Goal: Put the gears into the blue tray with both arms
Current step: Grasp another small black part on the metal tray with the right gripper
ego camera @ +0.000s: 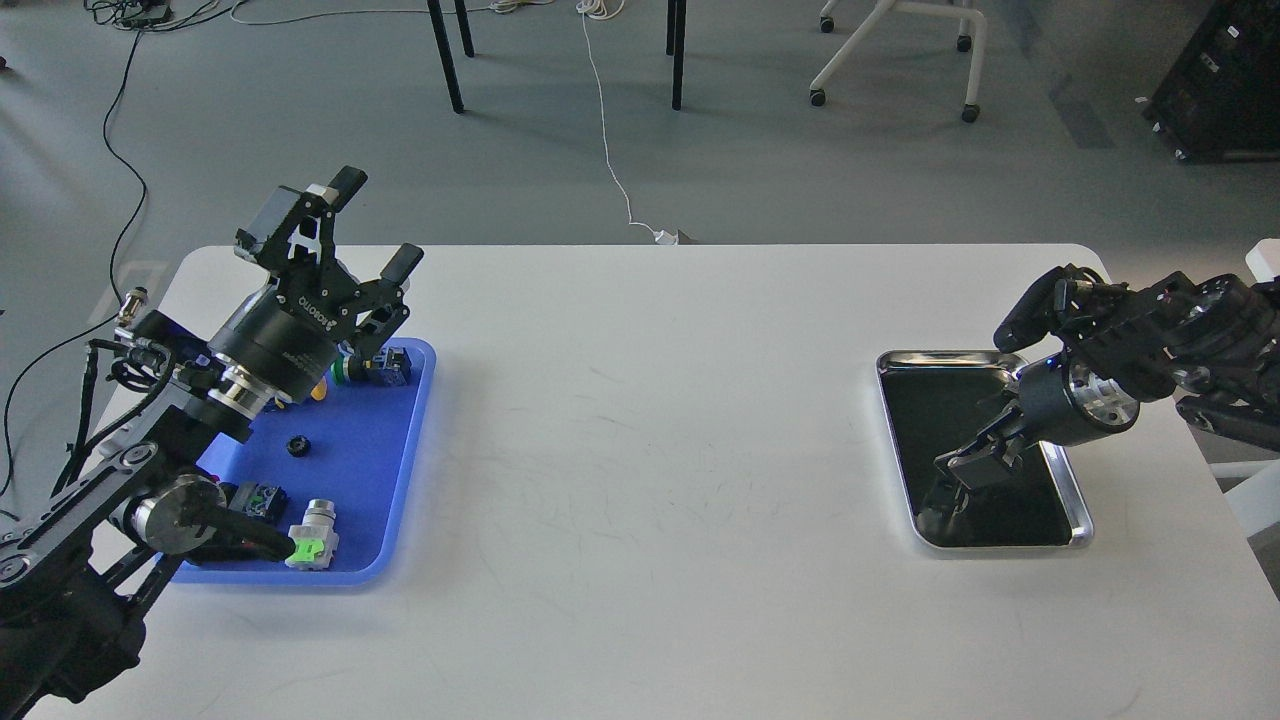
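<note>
A: Item one, gear (297,446)?
B: One small black toothed wheel, lying flat in the blue tray (400,500), near its middle. The tray sits at the left edge of the white surface (650,450).
A: Other tray contents?
B: Push-button switches (313,546), green-capped, along the near and far rims.
A: Left claw (370,225)?
B: Raised over the tray's far end, fingers spread apart, empty.
A: Right claw (940,500)?
B: Pointing down into the steel tray (1075,500) by the right edge; fingers dark against it, state cannot be told.
</note>
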`<action>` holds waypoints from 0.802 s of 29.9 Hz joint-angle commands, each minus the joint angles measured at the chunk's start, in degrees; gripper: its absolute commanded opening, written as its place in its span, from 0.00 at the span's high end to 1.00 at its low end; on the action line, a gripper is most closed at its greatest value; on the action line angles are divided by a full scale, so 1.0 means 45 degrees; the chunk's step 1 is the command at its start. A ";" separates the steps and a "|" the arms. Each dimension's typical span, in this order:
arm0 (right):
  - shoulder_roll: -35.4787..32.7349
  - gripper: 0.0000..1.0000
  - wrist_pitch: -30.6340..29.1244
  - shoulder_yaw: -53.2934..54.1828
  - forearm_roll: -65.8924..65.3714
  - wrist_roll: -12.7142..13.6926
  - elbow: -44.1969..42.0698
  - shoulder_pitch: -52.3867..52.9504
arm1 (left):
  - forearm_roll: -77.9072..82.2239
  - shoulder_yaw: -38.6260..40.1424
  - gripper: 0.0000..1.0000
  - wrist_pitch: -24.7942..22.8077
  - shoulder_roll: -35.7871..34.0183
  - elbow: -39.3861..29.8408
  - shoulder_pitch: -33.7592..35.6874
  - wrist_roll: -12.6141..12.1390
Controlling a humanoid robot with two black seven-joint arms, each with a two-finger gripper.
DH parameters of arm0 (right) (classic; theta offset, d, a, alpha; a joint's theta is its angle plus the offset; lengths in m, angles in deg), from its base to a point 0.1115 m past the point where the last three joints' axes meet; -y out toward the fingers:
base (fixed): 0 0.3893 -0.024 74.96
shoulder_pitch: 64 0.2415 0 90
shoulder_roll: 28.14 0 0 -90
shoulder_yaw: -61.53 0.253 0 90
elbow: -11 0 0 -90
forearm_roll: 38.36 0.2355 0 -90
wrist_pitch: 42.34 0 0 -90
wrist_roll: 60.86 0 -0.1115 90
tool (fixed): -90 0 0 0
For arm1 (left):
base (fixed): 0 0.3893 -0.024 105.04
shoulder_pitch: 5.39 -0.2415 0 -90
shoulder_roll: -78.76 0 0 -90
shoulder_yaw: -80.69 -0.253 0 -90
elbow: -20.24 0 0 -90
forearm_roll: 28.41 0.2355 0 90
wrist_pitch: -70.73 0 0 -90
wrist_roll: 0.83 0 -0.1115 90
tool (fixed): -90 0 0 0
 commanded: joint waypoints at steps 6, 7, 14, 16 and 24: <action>0.0023 0.18 0.0080 -0.0408 0.0163 0.0000 -0.0318 -0.0323 | -0.0001 -0.0005 0.02 0.0000 0.0078 0.0001 -0.0120 0.0000; 0.0023 0.19 0.0158 -0.0409 0.0163 0.0000 -0.0357 -0.0381 | 0.0018 -0.0005 0.02 0.0000 0.0097 0.0001 -0.0159 0.0000; 0.0004 0.24 0.0334 -0.0448 0.0163 0.0000 -0.0397 -0.0596 | -0.0001 0.0190 0.02 0.0000 0.0156 0.0001 -0.0178 0.0000; 0.0023 0.29 0.0335 -0.0428 0.0163 0.0000 -0.0397 -0.0636 | -0.0001 0.0209 0.02 0.0000 0.0156 0.0001 -0.0179 0.0000; 0.0043 0.34 0.0335 -0.0448 0.0163 0.0000 -0.0397 -0.0733 | -0.0001 0.0249 0.02 0.0000 0.0156 0.0001 -0.0179 0.0000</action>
